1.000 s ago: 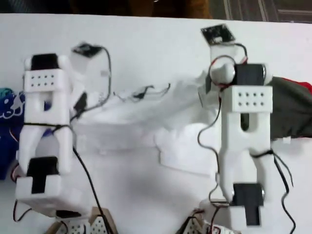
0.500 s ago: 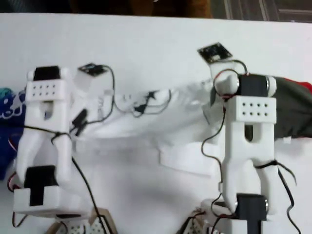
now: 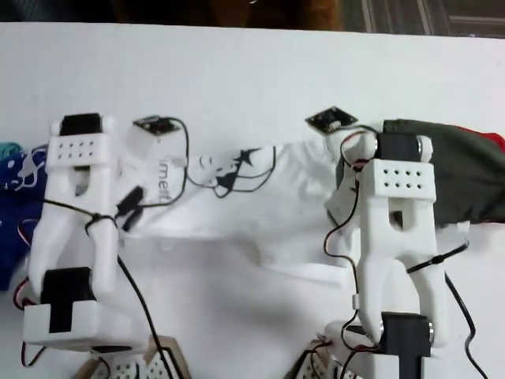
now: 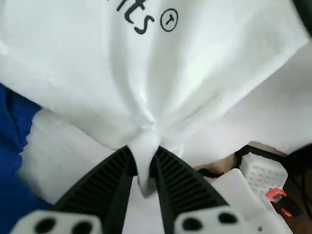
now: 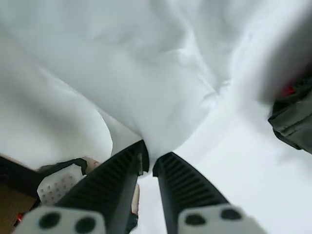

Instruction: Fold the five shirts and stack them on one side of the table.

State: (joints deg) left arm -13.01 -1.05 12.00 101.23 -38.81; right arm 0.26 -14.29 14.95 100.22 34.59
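Both left fingers (image 4: pixel 114 180) and right fingers (image 5: pixel 114 178) are closed tight on bunched edges of the white shirt (image 3: pixel 268 201).

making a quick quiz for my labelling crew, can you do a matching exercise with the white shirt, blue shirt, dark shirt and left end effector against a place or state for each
Column one:
1 white shirt
2 blue shirt
3 dark shirt
4 left end effector

Column two:
a shut on a pinch of white cloth
b stretched across the middle of the table
c beside the left arm
d beside the right arm, red at its edge

Pairs: 1-b; 2-c; 3-d; 4-a
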